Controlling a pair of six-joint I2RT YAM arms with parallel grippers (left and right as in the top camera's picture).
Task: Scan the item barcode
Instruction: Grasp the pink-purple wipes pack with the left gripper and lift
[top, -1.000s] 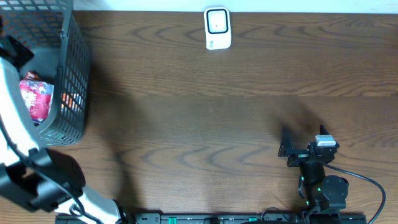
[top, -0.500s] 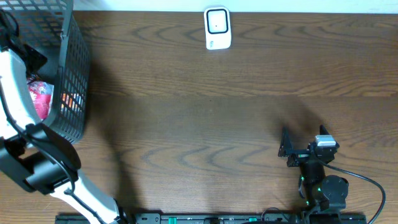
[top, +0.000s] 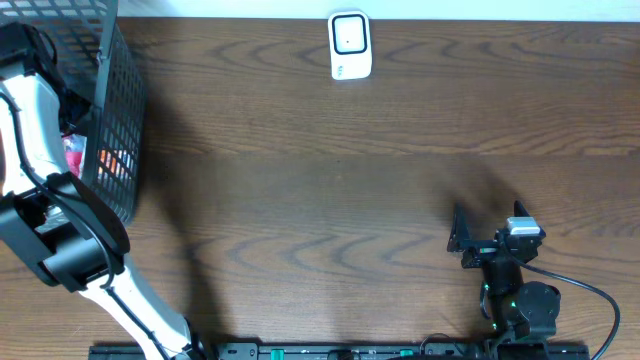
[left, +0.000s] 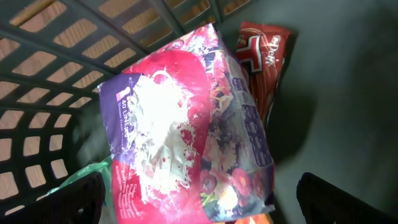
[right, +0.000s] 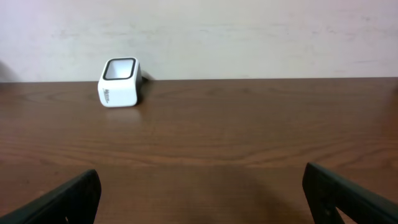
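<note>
Pink packet (left: 186, 130), red packet (left: 264, 62) in one basket (top: 122, 110); one scanner (top: 350, 45)

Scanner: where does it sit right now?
In the overhead view the white scanner stands at the far edge of the table, near the middle, apart from the basket at left.

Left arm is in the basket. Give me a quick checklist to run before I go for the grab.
1. left end effector open: ok.
2. pink floral packet centred below its open jaws: ok.
3. red packet out of the grasp line: ok, it lies off to the side, partly under the pink one.
4. barcode located on the pink floral packet: cannot tell, none shows on the upper face.
5. scanner upright and unobstructed at the far table edge: ok.
6. right end effector open and well away from the basket: ok.
</note>
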